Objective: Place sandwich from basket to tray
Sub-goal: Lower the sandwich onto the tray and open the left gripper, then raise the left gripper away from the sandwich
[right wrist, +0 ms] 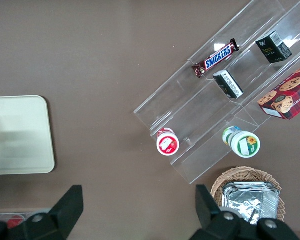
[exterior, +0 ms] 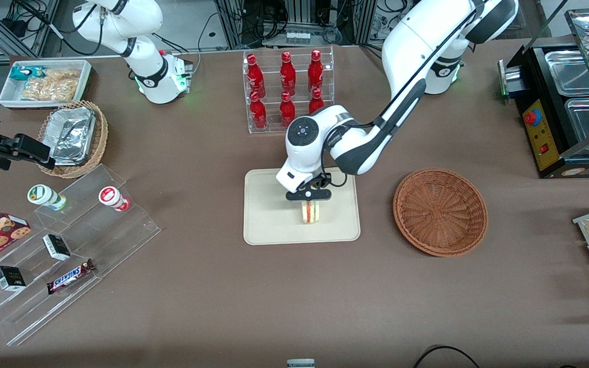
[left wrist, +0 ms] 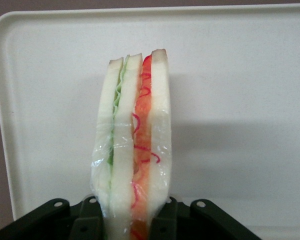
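Bright, even overhead light fills all 3 views. The gripper (exterior: 309,200) clamps the sandwich (left wrist: 132,150), which throws a soft shadow across the tray (left wrist: 250,65). The worktop (exterior: 223,286) stays glare-free.

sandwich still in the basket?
No: the basket holds nothing, and the sandwich stands on edge over the tray, clamped in the gripper.

Sandwich (left wrist: 132,150) top held between gripper (left wrist: 135,220) fingers.
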Robot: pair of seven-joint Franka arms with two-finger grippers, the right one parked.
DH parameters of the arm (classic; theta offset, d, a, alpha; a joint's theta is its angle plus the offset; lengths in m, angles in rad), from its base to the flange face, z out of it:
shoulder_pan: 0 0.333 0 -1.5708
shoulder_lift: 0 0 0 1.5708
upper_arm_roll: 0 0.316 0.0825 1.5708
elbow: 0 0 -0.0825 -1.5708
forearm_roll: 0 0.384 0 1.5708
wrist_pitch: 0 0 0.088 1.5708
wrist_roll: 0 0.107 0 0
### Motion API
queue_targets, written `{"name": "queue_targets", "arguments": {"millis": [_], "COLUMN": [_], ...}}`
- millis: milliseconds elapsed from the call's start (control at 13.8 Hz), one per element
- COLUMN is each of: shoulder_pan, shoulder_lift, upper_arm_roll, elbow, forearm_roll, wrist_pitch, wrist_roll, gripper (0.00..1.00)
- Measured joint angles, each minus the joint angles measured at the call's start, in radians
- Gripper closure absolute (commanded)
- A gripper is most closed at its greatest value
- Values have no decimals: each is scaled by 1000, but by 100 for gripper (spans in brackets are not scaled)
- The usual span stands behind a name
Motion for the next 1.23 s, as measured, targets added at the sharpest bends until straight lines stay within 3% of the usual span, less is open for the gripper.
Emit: {"name": "queue_targets", "arguments": {"millis": [507, 724, 868, 1013, 1230], "shoulder_pan": [-16, -21, -26, -30, -30], "shoulder_lift": [69, 85, 92, 96, 99], "upper_arm_roll": [0, -1, -2, -2, -2], "elbow": [88, 102, 104, 108, 117], "forearm_roll": [17, 19, 19, 19, 19], "wrist_pitch": [-55, -55, -55, -55, -55], "wrist_roll": [0, 0, 0, -1, -2], "gripper": [66, 43, 17, 1, 0]}}
